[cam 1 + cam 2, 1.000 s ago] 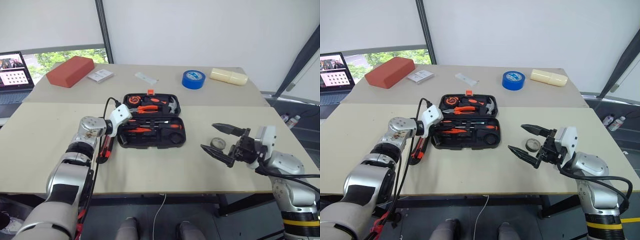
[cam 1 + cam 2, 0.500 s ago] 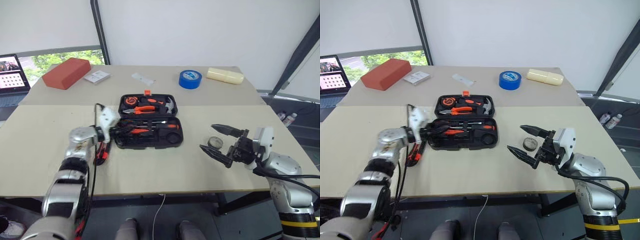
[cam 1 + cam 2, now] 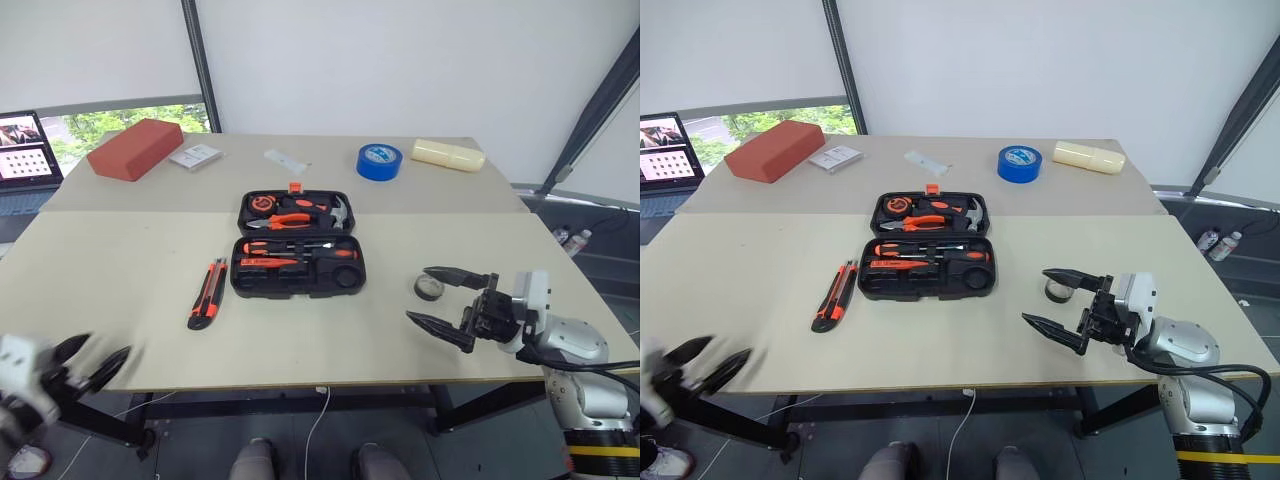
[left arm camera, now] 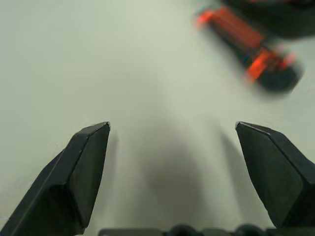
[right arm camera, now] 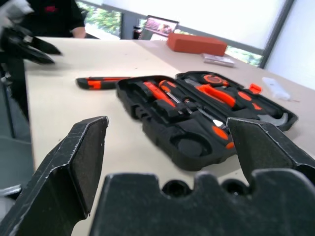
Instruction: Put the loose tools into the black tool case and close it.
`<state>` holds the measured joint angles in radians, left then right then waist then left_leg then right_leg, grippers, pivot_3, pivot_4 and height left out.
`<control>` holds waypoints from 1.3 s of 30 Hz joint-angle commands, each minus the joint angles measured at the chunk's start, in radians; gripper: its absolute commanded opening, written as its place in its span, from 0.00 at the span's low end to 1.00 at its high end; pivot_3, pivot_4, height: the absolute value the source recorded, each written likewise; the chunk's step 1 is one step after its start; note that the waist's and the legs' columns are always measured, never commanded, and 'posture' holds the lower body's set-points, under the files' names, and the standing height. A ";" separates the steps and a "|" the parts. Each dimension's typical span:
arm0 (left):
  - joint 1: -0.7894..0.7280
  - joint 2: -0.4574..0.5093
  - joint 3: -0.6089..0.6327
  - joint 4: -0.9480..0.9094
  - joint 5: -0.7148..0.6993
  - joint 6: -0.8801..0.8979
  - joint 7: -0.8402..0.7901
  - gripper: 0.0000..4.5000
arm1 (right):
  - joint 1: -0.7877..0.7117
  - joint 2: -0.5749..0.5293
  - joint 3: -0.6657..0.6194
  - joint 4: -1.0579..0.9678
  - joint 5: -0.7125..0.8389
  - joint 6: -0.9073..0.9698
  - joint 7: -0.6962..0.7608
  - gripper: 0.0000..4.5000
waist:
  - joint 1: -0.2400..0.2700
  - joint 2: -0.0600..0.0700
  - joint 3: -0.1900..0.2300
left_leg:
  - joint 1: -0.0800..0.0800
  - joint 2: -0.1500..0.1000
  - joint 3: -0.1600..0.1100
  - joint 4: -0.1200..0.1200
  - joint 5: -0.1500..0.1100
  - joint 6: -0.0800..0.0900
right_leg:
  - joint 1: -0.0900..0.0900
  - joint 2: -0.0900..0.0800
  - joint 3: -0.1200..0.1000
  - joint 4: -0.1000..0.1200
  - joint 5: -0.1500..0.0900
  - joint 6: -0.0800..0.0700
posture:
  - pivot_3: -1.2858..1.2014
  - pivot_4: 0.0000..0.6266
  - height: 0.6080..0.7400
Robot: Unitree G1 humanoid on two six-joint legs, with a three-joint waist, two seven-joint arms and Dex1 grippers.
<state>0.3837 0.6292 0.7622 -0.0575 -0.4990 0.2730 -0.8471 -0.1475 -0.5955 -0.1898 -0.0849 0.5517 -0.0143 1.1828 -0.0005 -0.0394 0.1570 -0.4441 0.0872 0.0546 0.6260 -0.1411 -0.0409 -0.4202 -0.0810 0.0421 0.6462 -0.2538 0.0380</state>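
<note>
Head views: black tool case [image 3: 298,253] lies open mid-table, lid half toward the far side, w/ orange-handled tools seated in both halves. Utility knife [image 3: 207,293] lies on the table just left of the case, apart from it. Small black tape roll [image 3: 1061,289] sits on the table right of the case, just beyond the right gripper [image 3: 1061,302], whose fingers are spread wide, holding nothing. Left gripper [image 3: 88,362] is blurred at the near-left table edge, fingers apart, empty. Far side: red block [image 3: 136,148], blue tape roll [image 3: 377,160].

Left wrist view: fingers [image 4: 74,182] spread wide over bare table [image 4: 123,73]; knife blurred ahead.

Right wrist view: both fingers [image 5: 74,167] wide apart, open case ahead, knife beyond it.
</note>
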 commanded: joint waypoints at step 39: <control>-0.709 0.229 -0.562 0.087 0.084 0.015 -0.106 0.39 | -0.059 -0.044 0.011 -0.112 0.066 0.090 -0.014 1.00 | 0.015 -0.001 0.001 | -0.002 -0.001 -0.002 -0.004 0.000 0.001 | -0.001 0.003 0.002 0.000 0.002 -0.009 | 0.52 0.24 1.00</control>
<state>-0.2732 0.8447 0.2596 0.0291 -0.4095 0.3957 -0.8138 -0.1937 -0.6273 -0.1544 -0.1860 0.6077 0.0958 1.1572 0.0148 -0.0408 0.1577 -0.4464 0.0856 0.0529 0.6221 -0.1413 -0.0409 -0.4220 -0.0782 0.0430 0.6431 -0.2517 0.0298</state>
